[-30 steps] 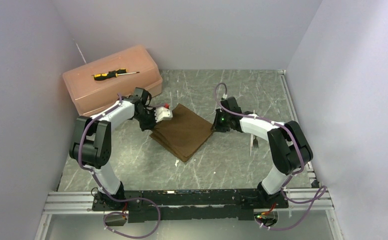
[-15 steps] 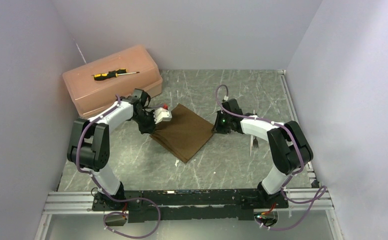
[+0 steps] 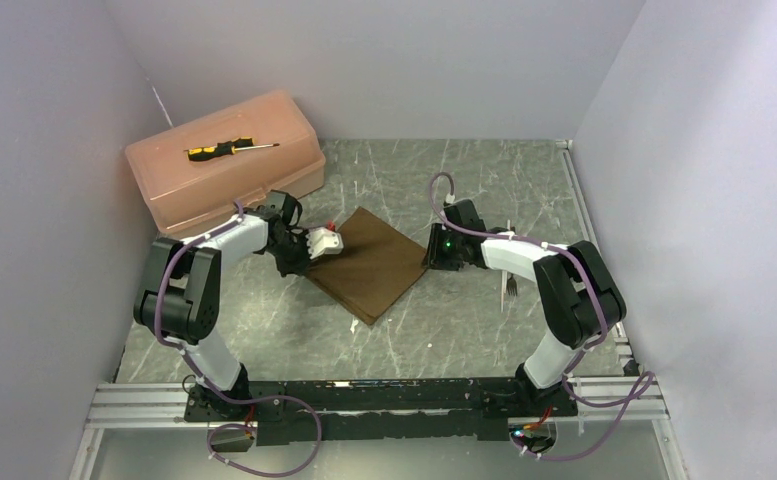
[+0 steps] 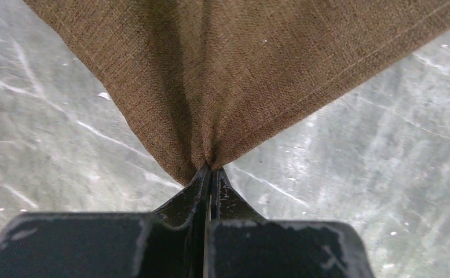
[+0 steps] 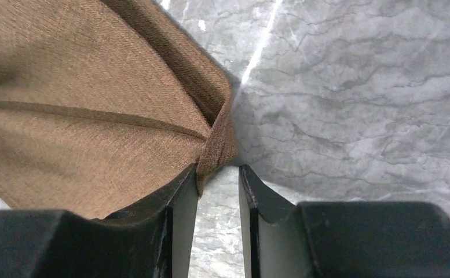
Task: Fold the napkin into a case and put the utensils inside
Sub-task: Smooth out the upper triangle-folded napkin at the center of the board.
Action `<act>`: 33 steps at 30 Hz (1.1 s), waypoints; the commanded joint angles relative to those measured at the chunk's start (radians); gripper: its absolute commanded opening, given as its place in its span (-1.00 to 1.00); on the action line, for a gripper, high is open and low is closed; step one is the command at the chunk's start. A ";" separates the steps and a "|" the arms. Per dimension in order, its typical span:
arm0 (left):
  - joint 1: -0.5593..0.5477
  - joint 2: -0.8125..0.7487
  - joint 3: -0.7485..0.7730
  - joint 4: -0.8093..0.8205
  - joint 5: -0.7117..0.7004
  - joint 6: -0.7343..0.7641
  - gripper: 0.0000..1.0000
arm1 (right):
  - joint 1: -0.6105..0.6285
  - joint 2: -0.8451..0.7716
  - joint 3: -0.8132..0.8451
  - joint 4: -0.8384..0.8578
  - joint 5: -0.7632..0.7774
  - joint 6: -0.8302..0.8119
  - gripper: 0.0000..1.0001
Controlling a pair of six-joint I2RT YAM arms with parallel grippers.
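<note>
Brown cloth is pinched tight in my left gripper (image 4: 211,174), jaws clamped on a corner of the napkin (image 3: 369,262). My right gripper (image 5: 218,174) has its jaws parted a little, the opposite corner brushing one finger, not gripped. The napkin lies mid-tabletop: a flat, layered square with crisp hems, no narrow case yet. I judge the fold should go low and even, edges aligned. Utensils wait by the right edge.

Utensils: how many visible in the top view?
2 visible for sure: a fork and a thin light utensil on the table, beside the right arm's forearm, right of the napkin. Others may be hidden under that arm.
</note>
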 commanded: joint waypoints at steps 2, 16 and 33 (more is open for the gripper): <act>0.002 -0.004 0.001 0.157 -0.058 -0.013 -0.82 | -0.006 -0.014 0.010 -0.028 0.086 -0.054 -0.32; 0.007 -0.015 0.047 -0.031 -0.031 0.037 0.18 | 0.154 -0.203 0.061 -0.163 0.263 -0.167 -0.25; 0.078 -0.033 0.202 -0.188 0.101 -0.033 0.18 | 0.484 -0.141 0.075 -0.027 0.191 -0.341 -0.61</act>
